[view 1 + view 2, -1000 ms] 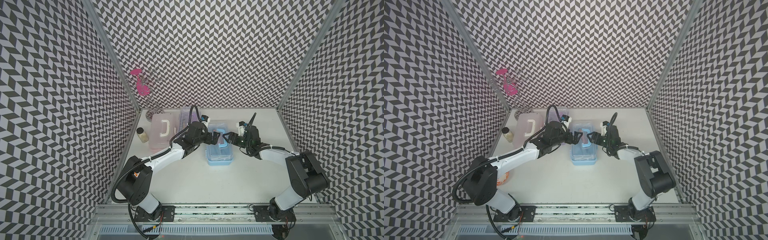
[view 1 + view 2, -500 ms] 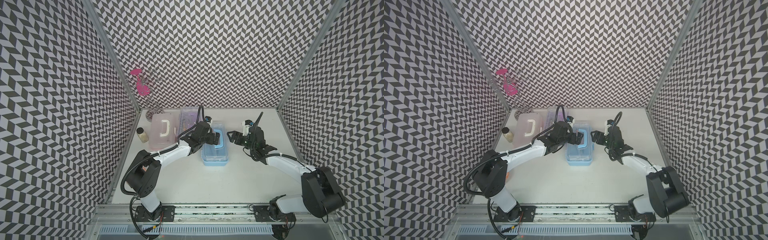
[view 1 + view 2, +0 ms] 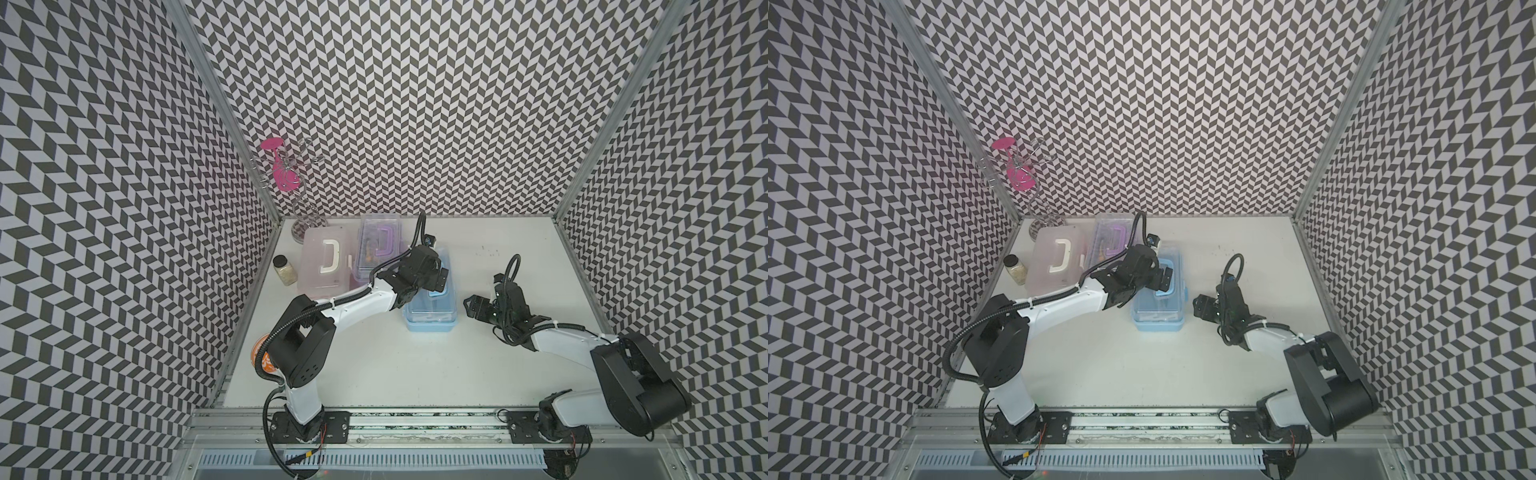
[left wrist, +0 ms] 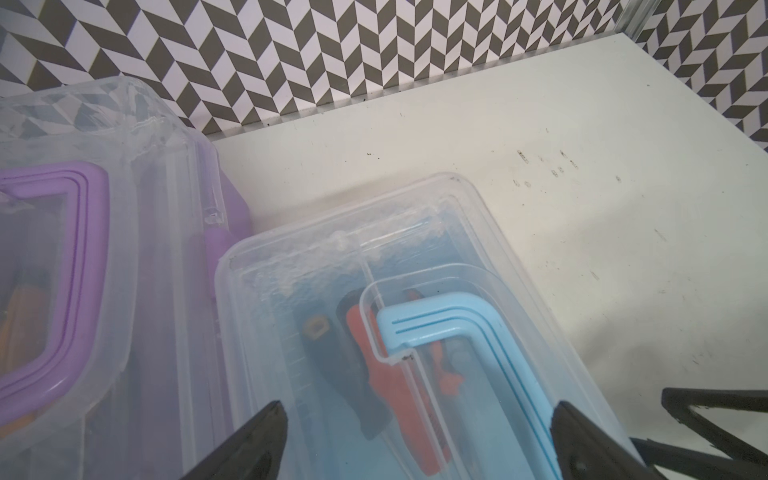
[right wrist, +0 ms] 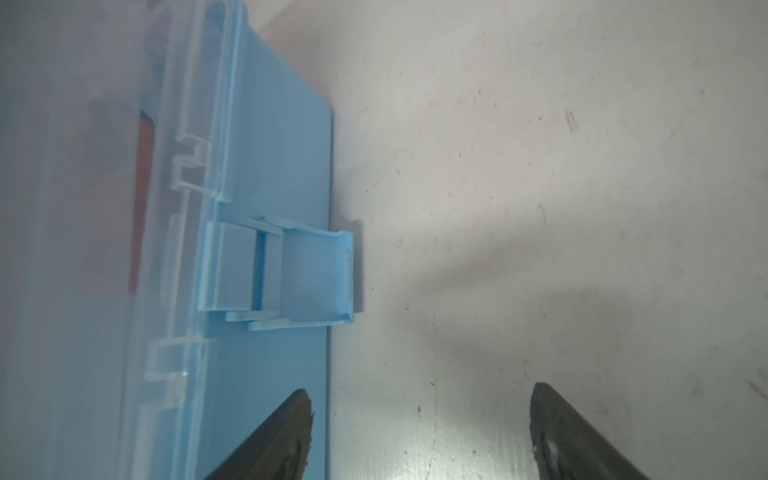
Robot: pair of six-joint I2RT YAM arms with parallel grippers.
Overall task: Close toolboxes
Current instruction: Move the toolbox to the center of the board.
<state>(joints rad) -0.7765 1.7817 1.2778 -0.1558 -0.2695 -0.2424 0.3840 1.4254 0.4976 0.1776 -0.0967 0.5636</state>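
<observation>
Three toolboxes stand at the back left in both top views: a pink one (image 3: 326, 262), a purple one (image 3: 378, 245) and a blue one (image 3: 432, 309), each with its clear lid down. My left gripper (image 3: 438, 280) hovers open over the blue box's lid (image 4: 332, 270), its fingers to either side of the flat blue handle (image 4: 449, 324). My right gripper (image 3: 471, 311) is open just right of the blue box, apart from it. In the right wrist view its fingers (image 5: 420, 392) point at the box's side latch (image 5: 291, 274), which hangs down along the blue wall.
A small glass jar (image 3: 284, 269) stands left of the pink box. A wire stand holding a pink glass (image 3: 286, 176) fills the back left corner. Patterned walls close in three sides. An orange object (image 3: 259, 357) lies by the left arm's base.
My right gripper has drawn back from the blue box's handle toward the front right. My left gripper has shifted over the blue lid, and the handle now lies flat.
</observation>
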